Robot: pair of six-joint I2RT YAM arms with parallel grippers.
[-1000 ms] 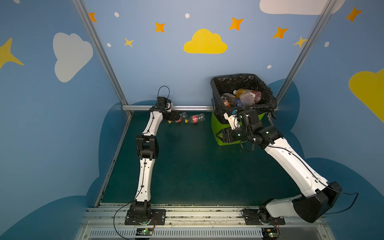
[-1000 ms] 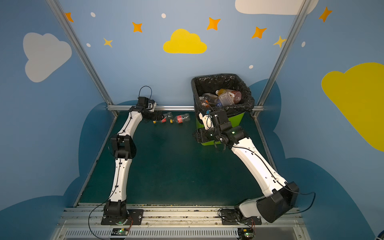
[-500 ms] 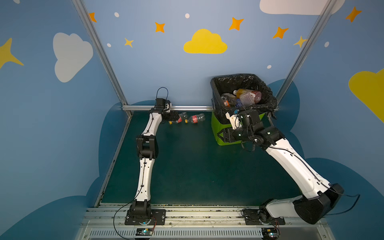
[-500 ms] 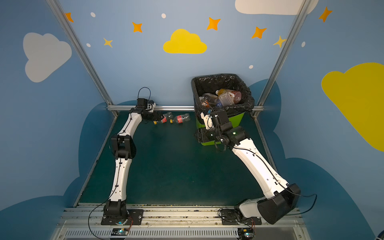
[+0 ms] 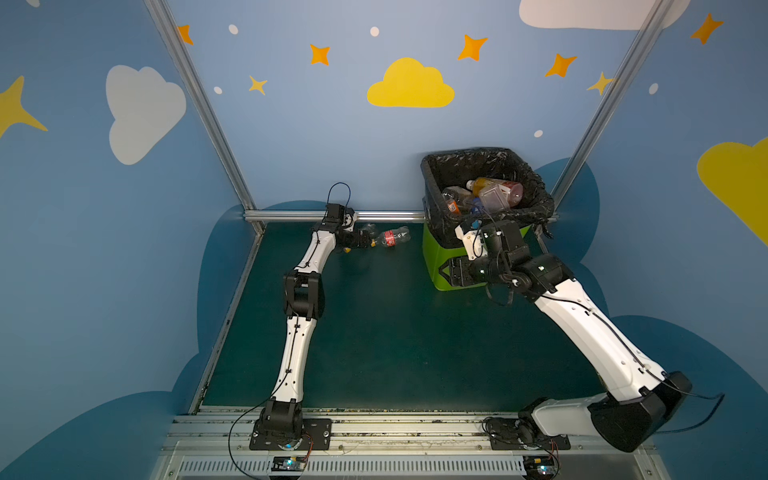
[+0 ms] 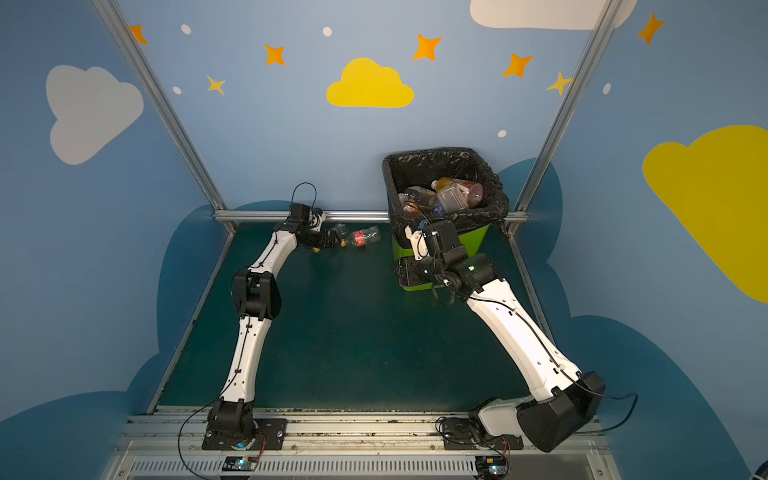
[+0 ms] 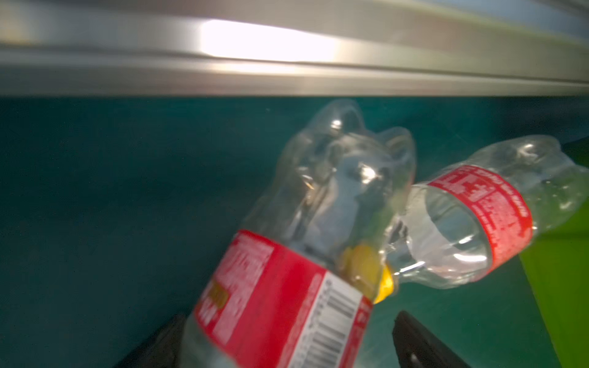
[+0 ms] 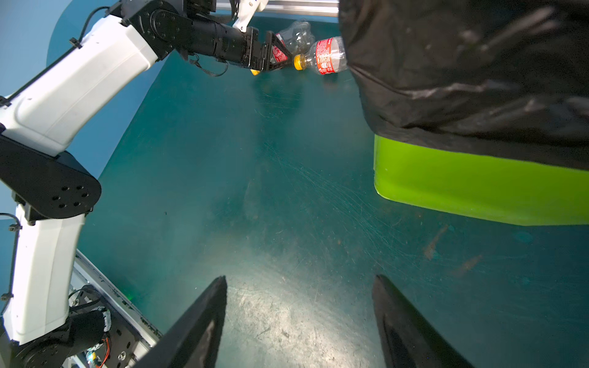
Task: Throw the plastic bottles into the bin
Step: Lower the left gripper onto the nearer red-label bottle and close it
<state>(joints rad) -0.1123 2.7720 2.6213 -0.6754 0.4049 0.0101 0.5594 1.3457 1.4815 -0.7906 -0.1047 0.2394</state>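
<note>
Two clear plastic bottles with red labels and yellow caps lie on the green floor by the back rail. The nearer bottle (image 7: pixel 287 286) (image 5: pixel 368 227) lies between the fingers of my left gripper (image 7: pixel 290 318) (image 5: pixel 368 242) (image 6: pixel 334 242). That gripper is open, with a gap showing on one side of the bottle. The other bottle (image 7: pixel 478 220) (image 5: pixel 392 237) (image 6: pixel 363 237) (image 8: pixel 325 55) lies just past it, toward the bin. The lime-green bin (image 5: pixel 432 257) (image 6: pixel 478 235) (image 8: pixel 478 191), lined with a black bag, holds several bottles (image 5: pixel 494 193) (image 6: pixel 457 193). My right gripper (image 8: pixel 299 280) (image 5: pixel 444 271) (image 6: pixel 397 270) hangs open and empty beside the bin's front.
A metal rail (image 5: pixel 386 216) (image 7: pixel 287 76) runs along the back edge right behind the bottles. Blue walls close in the floor on three sides. The black bag (image 8: pixel 462 63) hangs over the bin's rim close to my right wrist.
My left gripper has slid right along the rail, and its fingers now stand on either side of the nearer bottle. The right arm has barely shifted.
</note>
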